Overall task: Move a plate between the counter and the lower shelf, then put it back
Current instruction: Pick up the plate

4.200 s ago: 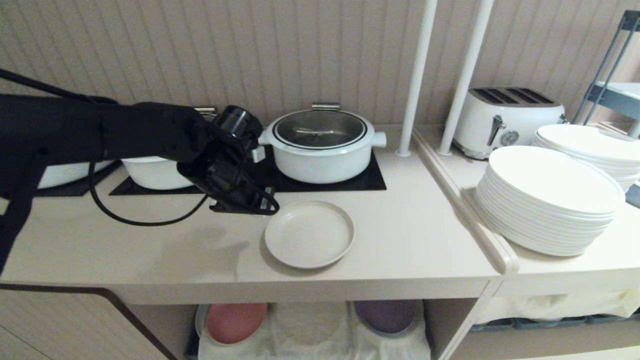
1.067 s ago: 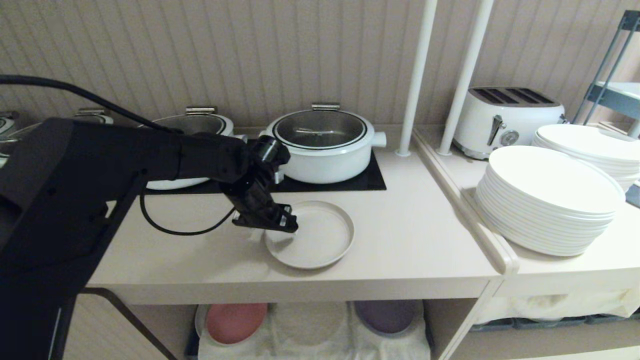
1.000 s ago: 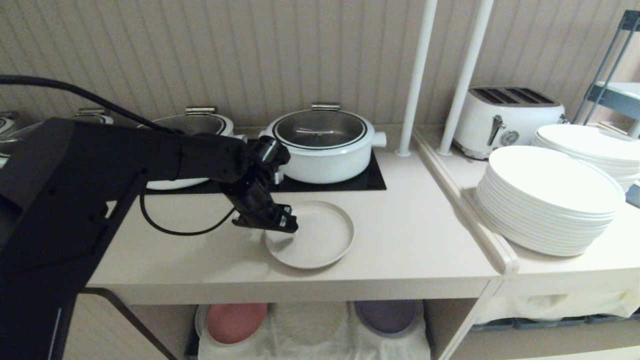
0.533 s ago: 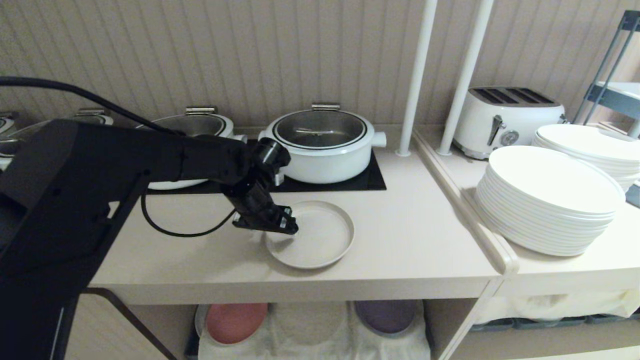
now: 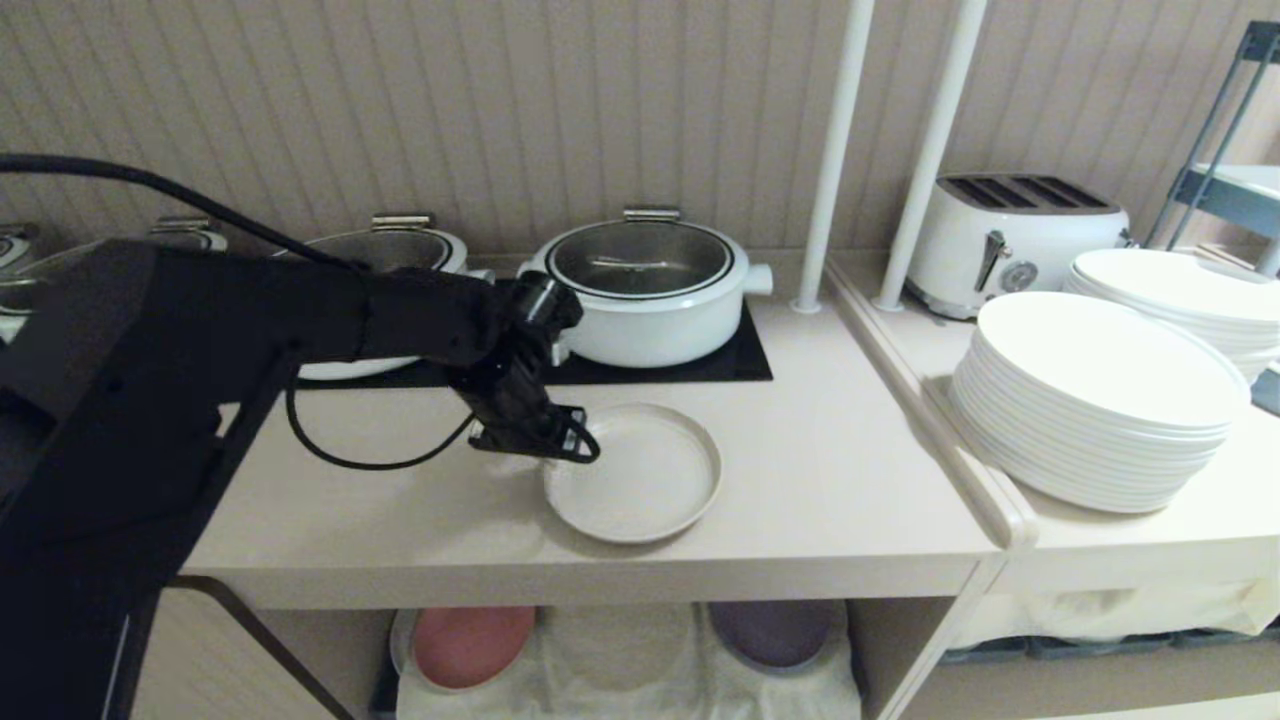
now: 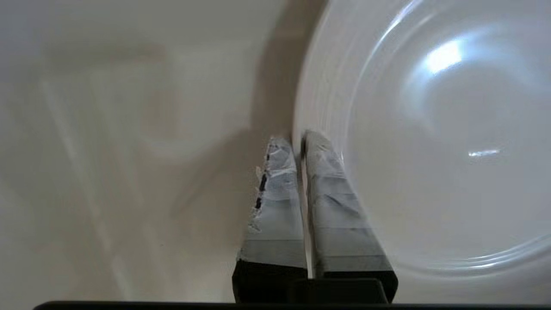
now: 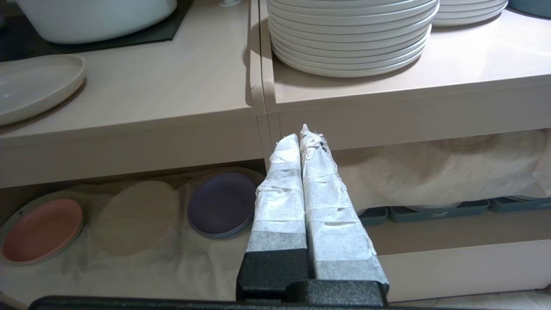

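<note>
Plate (image 5: 632, 475) position: flat on the counter (image 5: 820, 500), near the front edge, in front of the white pot (image 5: 645, 290) on the black hob panel.

1. Left gripper (image 5: 572, 450): at the plate's left rim, angled down from the left. In the left wrist view the 2 taped fingers (image 6: 280, 181) are drawn almost together with the thin upright rim between them, 1 finger on the counter side and 1 over the plate's inside. Judged state: clamped on the rim.

2. Governing relation: the whole plate lies to the right of the left gripper (image 6: 299, 140). The plate is round, so it has no long axis to align. The grip is at 1 edge point only, and all of the plate's weight sits to the right of the grip. On lifting, the far-right rim is likely to sag. A slow lift is advised.

3. Destination: the lower shelf (image 5: 620, 650) opens directly below the plate, under the counter's front edge. On its white cloth, a pink plate (image 5: 470, 645) lies to the left and a purple plate (image 5: 772, 632) to the right. A pale cream plate between them is almost straight below the plate. The move therefore calls for travel toward the near side, clear of the front edge, then down and back in.

4. Right gripper (image 7: 303, 133): fingers pressed together, holding nothing, parked low in front of the cabinet and to the right of the plate. The left arm is the nearer one.
</note>
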Available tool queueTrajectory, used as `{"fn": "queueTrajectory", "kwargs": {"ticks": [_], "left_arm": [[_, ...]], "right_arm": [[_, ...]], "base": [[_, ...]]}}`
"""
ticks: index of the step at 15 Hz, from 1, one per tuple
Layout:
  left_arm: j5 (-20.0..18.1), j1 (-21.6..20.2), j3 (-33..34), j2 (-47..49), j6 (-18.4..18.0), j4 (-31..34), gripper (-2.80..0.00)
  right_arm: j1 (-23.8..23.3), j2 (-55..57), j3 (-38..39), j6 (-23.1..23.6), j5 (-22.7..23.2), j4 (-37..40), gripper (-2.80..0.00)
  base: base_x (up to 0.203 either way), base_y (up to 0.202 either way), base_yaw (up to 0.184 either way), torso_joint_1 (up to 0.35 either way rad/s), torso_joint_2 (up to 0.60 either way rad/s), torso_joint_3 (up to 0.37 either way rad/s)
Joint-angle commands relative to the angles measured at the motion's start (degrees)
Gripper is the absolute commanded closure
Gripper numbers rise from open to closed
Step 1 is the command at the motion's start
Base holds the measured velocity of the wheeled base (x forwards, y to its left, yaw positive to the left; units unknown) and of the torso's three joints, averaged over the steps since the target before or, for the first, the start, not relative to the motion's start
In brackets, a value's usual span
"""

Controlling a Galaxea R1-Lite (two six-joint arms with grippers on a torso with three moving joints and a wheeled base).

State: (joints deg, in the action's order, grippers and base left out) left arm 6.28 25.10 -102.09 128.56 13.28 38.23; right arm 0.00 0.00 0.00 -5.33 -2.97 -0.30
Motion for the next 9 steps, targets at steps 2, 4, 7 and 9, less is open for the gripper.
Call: {"fn": "queueTrajectory", "kwargs": {"ticks": [2, 4, 7, 9], "left_arm": [[0.1, 0.0, 0.1, 0.1, 0.1, 0.5, 0.0], [0.2, 0.0, 0.1, 0.0, 0.1, 0.5, 0.0], [0.2, 0.1, 0.2, -0.5, 1.4, 0.5, 0.0], [0.3, 0.1, 0.3, -0.8, 3.6, 0.6, 0.0]], "right_arm": [[0.0, 0.0, 0.0, 0.0, 0.0, 0.0, 0.0], [0.0, 0.0, 0.0, 0.0, 0.0, 0.0, 0.0], [0.0, 0.0, 0.0, 0.0, 0.0, 0.0, 0.0], [0.0, 0.0, 0.0, 0.0, 0.0, 0.0, 0.0]], "base": [[0.0, 0.0, 0.0, 0.0, 0.0, 0.0], [0.0, 0.0, 0.0, 0.0, 0.0, 0.0], [0.0, 0.0, 0.0, 0.0, 0.0, 0.0], [0.0, 0.0, 0.0, 0.0, 0.0, 0.0]]}}
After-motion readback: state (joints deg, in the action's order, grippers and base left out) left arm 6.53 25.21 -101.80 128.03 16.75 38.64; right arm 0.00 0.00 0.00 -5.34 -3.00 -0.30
